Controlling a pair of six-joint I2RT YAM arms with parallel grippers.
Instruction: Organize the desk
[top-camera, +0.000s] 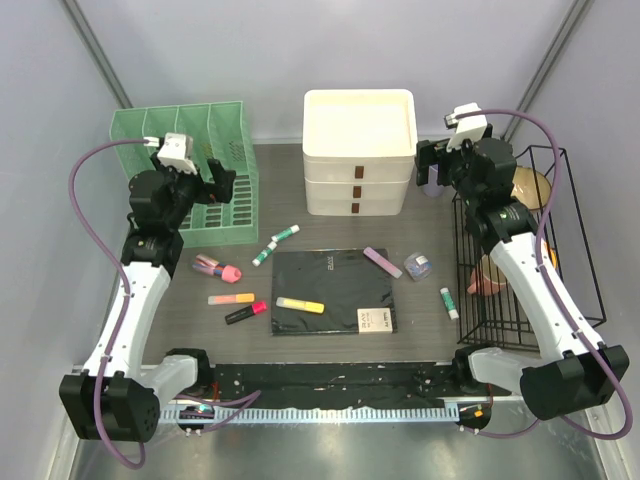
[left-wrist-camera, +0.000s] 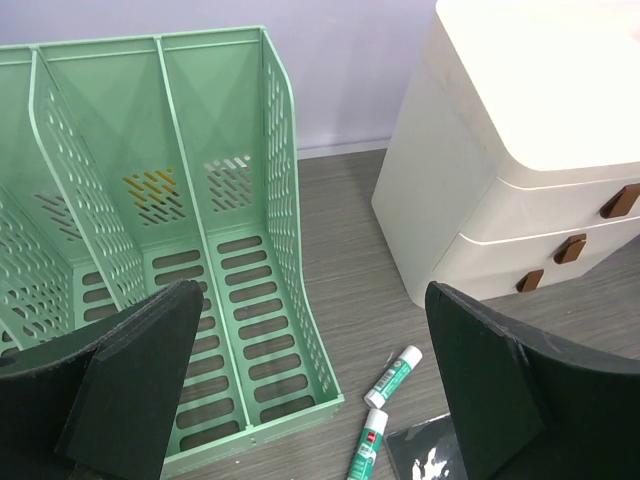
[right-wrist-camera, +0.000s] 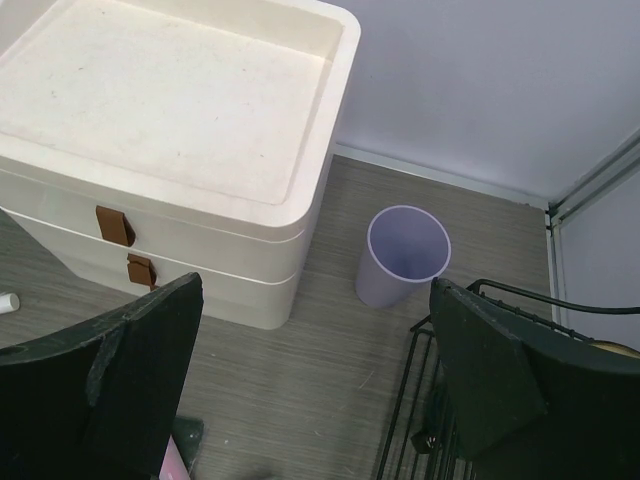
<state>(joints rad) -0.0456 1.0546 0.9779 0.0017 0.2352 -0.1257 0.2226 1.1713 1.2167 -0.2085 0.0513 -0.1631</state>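
The dark wood-grain desk (top-camera: 430, 235) holds scattered stationery. A black notebook (top-camera: 335, 290) lies at the middle with a yellow highlighter (top-camera: 300, 305) and a small card (top-camera: 375, 319) on it. Two green glue sticks (top-camera: 276, 244) lie to its left, and also show in the left wrist view (left-wrist-camera: 393, 376). Several highlighters (top-camera: 232, 298) lie at front left. My left gripper (left-wrist-camera: 310, 330) is open and empty, raised beside the green file rack (left-wrist-camera: 150, 250). My right gripper (right-wrist-camera: 315, 300) is open and empty, raised above the desk near a lilac cup (right-wrist-camera: 403, 255).
A white drawer unit (top-camera: 358, 150) stands at the back middle. A black wire rack (top-camera: 520, 250) with bowls stands at the right. A lilac strip (top-camera: 381, 261), a small round tape case (top-camera: 418, 265) and another glue stick (top-camera: 449, 303) lie right of the notebook.
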